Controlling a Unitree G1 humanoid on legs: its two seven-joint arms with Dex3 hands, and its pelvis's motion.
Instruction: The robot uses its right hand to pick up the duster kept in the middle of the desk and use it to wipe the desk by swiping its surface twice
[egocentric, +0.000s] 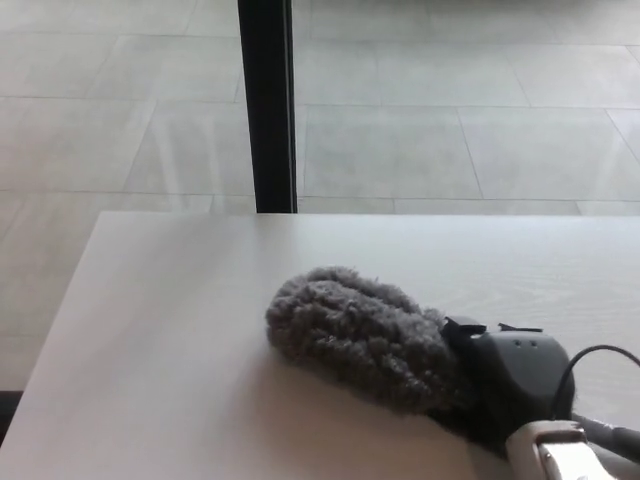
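On the white desk (150, 330) lies the shaggy grey duster (360, 335), the right hand's (515, 385) fingers wrapped around its handle.

Dark grey right hand (515, 385); black cable (590, 352)

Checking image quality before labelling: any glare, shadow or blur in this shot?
Head view: soft glare streaks the floor tiles beyond the desk; the duster casts a faint shadow toward its lower left; the right hand is dark, detail lost; focus is slightly soft overall.
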